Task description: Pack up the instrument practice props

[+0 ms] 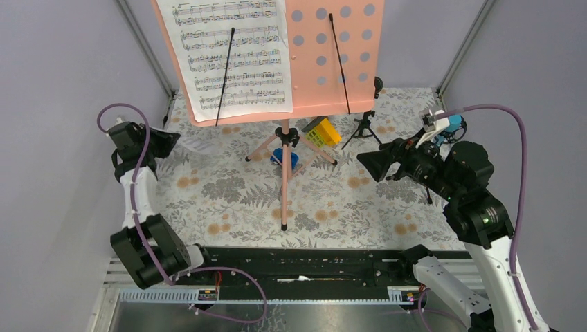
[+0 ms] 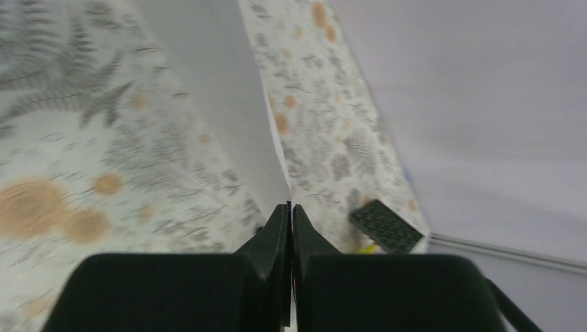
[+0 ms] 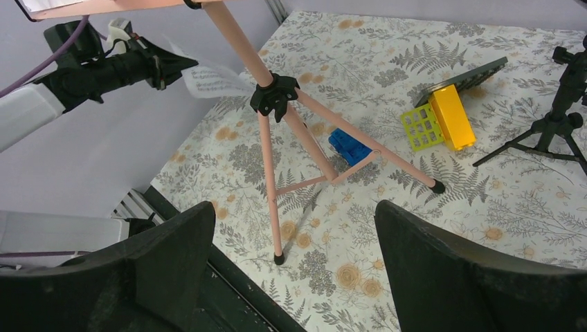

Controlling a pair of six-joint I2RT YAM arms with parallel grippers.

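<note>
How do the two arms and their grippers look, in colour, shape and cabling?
Both arms have white links between bulky black joints. The left arm and the right arm each carry a looping purple cable. The left gripper and right gripper have broad matte-black tapering fingers.

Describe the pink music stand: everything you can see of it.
The music stand stands upright at the middle of the floral table. Its pink perforated desk, seemingly painted metal, carries two thin black page holders and a sheet-music page over its left half. A slim pink pole drops to a black hub, from which three black-tipped legs spread onto the cloth. A blue toy block lies between them.
</note>
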